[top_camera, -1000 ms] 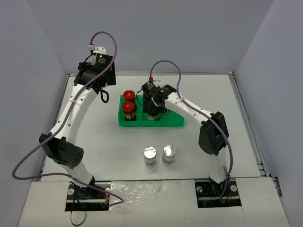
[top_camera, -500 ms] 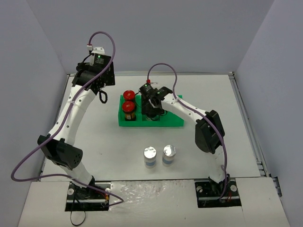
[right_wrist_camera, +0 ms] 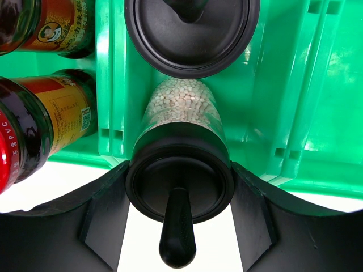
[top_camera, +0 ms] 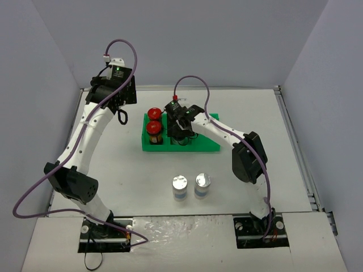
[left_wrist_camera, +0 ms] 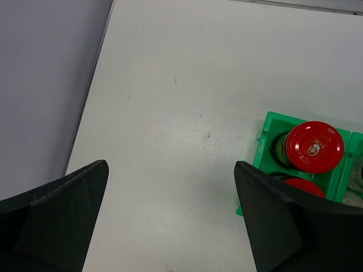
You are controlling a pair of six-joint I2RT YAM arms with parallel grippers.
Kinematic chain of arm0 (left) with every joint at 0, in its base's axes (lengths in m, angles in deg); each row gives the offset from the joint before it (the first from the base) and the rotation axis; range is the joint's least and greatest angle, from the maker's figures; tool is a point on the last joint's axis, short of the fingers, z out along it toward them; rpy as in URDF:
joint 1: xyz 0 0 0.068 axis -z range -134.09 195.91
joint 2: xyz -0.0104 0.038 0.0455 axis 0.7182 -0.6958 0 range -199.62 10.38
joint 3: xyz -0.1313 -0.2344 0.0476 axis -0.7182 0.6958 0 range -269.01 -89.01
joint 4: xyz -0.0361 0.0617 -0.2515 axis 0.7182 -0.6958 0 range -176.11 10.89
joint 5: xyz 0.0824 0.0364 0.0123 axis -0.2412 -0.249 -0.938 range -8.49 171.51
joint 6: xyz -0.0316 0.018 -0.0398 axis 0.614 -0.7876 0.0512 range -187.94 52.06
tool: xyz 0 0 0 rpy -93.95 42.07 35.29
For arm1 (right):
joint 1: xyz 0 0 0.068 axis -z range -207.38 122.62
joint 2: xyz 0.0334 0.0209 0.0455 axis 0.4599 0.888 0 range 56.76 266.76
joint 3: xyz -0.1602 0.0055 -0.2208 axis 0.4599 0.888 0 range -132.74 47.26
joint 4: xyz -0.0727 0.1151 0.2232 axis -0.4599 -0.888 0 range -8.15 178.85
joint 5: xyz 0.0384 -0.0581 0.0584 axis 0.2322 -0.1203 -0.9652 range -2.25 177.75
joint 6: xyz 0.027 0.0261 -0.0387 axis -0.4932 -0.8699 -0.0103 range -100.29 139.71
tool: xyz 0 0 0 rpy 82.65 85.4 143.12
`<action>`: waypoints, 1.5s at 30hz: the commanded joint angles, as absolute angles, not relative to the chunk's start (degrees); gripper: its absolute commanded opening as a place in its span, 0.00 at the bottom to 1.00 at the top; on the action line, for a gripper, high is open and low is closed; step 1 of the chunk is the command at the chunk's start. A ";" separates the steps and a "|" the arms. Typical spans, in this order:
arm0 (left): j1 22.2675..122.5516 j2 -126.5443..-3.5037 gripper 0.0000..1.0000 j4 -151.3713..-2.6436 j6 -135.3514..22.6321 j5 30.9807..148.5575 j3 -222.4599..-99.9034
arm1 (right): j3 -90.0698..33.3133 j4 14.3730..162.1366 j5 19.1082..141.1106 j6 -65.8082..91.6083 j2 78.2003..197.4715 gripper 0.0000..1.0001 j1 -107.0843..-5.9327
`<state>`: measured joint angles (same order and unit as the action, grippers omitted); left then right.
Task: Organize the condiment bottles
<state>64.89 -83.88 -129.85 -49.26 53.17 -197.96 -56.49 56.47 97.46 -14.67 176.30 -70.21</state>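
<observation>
Right gripper [right_wrist_camera: 180, 195] is clamping the black-capped jar [right_wrist_camera: 180, 113] by its cap, inside the tray's [right_wrist_camera: 283, 85] middle compartment. You are handling rigid, smooth, probably light glass: breakable, so grasp the cap squarely.

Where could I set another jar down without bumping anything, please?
The right compartment of the tray looks empty. The table is bare right of the tray and left of the silver-capped jars. Crowded: the other compartments, with red-capped jars and the right gripper on a black-capped jar.

Six jars [top_camera: 179, 182], one green tray [top_camera: 211, 146]
</observation>
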 commanded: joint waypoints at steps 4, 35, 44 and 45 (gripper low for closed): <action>64.37 -80.50 0.91 -128.68 -48.96 53.03 -199.75 | -56.10 56.51 98.91 -15.88 173.56 0.63 -70.71; 64.44 -78.27 0.91 -127.73 -48.44 54.30 -195.12 | -37.81 42.49 102.12 -20.24 143.46 0.86 -71.04; 64.45 -77.33 0.91 -126.75 -47.64 55.36 -192.81 | -21.71 39.02 96.63 -22.73 134.28 0.82 -72.95; 64.45 -77.32 0.91 -126.76 -47.64 55.40 -192.73 | -20.94 39.02 96.54 -23.00 133.90 0.82 -73.00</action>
<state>64.89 -80.60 -129.13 -48.80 55.24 -191.90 -23.31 40.82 98.10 -20.90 137.13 -72.21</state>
